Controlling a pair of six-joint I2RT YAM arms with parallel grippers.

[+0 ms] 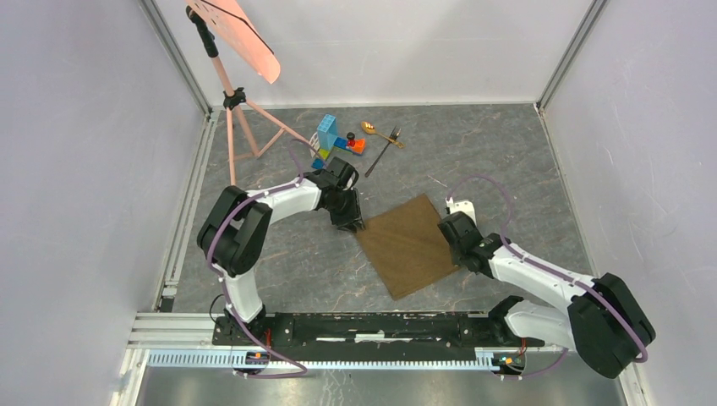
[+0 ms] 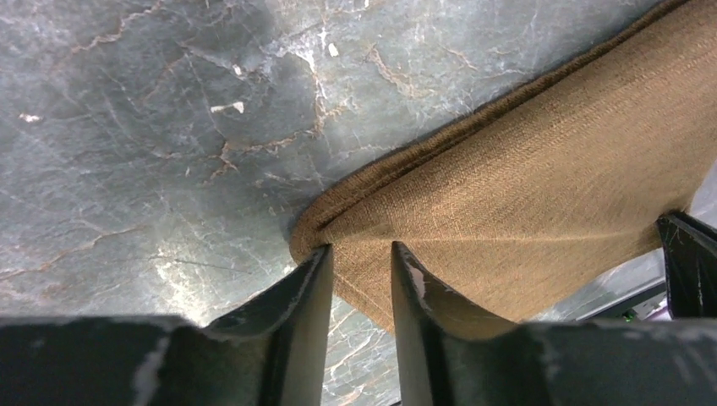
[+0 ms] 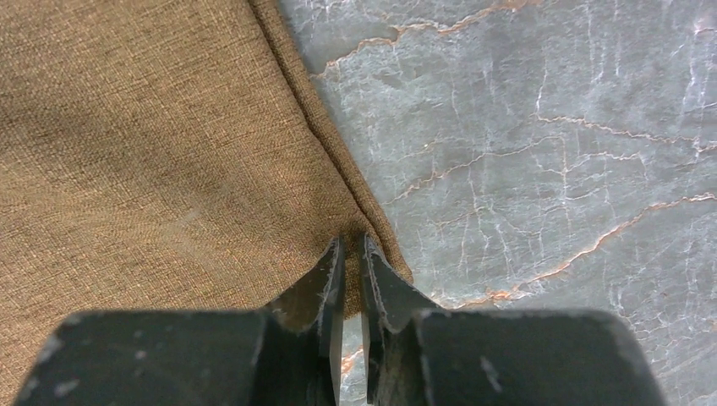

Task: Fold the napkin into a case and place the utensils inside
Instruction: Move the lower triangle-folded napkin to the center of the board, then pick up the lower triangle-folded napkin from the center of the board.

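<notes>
Corners of the brown woven square napkin (image 1: pixel 406 249) point toward each arm, diamond-wise on the grey veined tabletop (image 1: pixel 507 161) between white walls (image 1: pixel 84 169). One corner sits between the parted fingers of the left gripper (image 2: pixel 361 249). At the opposite hem the right gripper (image 3: pixel 352 241) is nearly closed, its hold unclear. The small gold spoon (image 1: pixel 378 132) and the thin dark fork (image 1: pixel 382 154), tines away, lie well beyond.

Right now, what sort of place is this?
Probably a robotics lab test cell: the left arm and right arm are bolted to a metal rail at the edge of a table, plain grey walls box it in, and a stand holds a pink panel.
</notes>
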